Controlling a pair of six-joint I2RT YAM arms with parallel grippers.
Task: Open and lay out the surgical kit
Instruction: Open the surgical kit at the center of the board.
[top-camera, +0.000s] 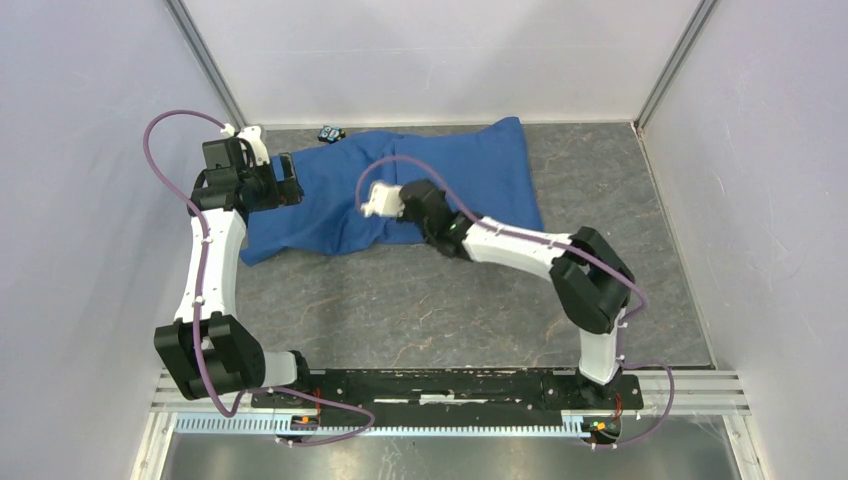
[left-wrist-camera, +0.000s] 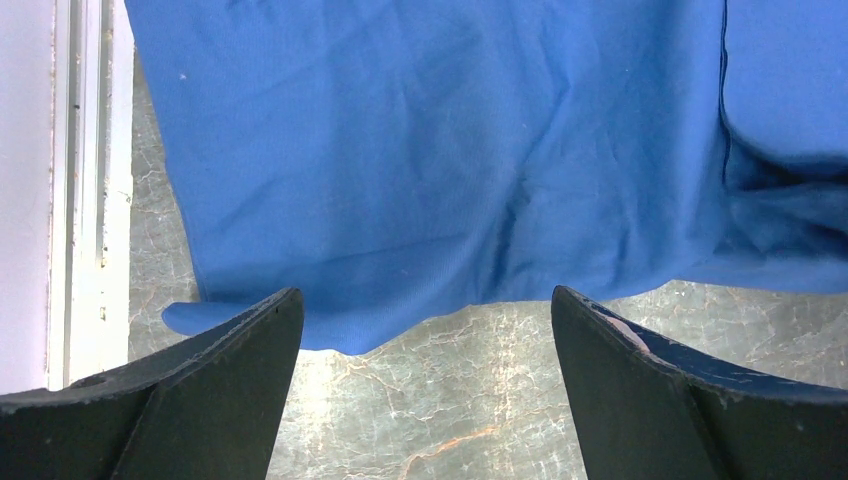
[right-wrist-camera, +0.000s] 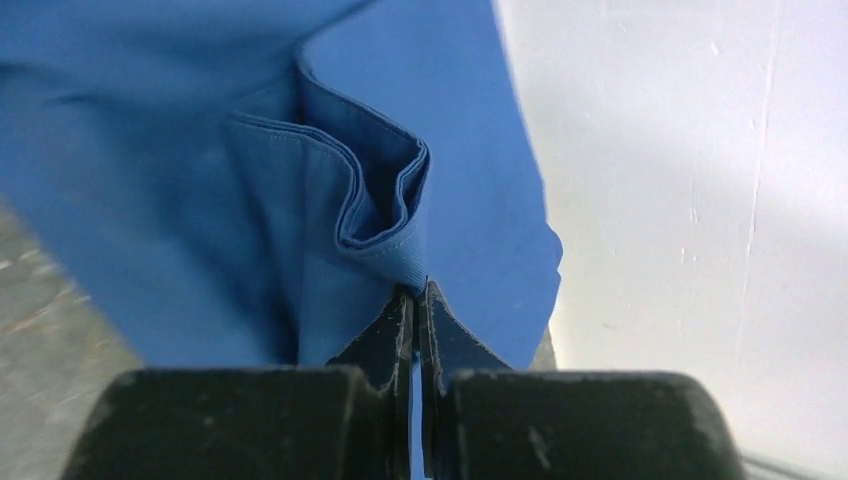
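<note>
Only close-up, right jaws pinching wrap (right-wrist-camera: 385, 235) (hidden overhead)

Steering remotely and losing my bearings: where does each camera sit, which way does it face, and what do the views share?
Top: fixed above and behind, looking down at the table and wrap; left arm and right arm show.
Left wrist: above the wrap's edge, looking down; open left gripper frames it.
Right wrist: low over the wrap, facing a wall; right gripper shut on a fold.
Shared: all three see the wrap.
</note>
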